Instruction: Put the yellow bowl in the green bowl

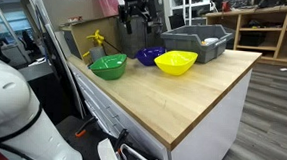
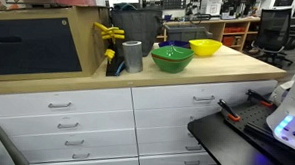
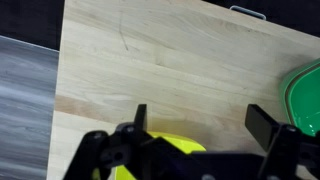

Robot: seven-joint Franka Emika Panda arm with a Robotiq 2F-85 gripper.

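Gripper point(image 3: 200, 125) is hovering, jaws apart, above yellow bowl point(image 3: 178, 146): reaching step. Next likely needing descent onto rim, then carrying to green bowl point(image 3: 305, 95).

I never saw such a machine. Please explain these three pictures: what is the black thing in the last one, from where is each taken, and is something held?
It is one robot arm; the black thing is its two-fingered gripper. Two pictures come from cameras outside the robot, looking at a wooden counter from different places. The last comes from a camera on the wrist, looking down past the fingers. On the counter stand a green bowl, a smaller blue-purple bowl, a yellow bowl and a grey bin. The fingers stand wide apart with nothing between them: the gripper is open and holds nothing. The yellow bowl shows under it in that view.
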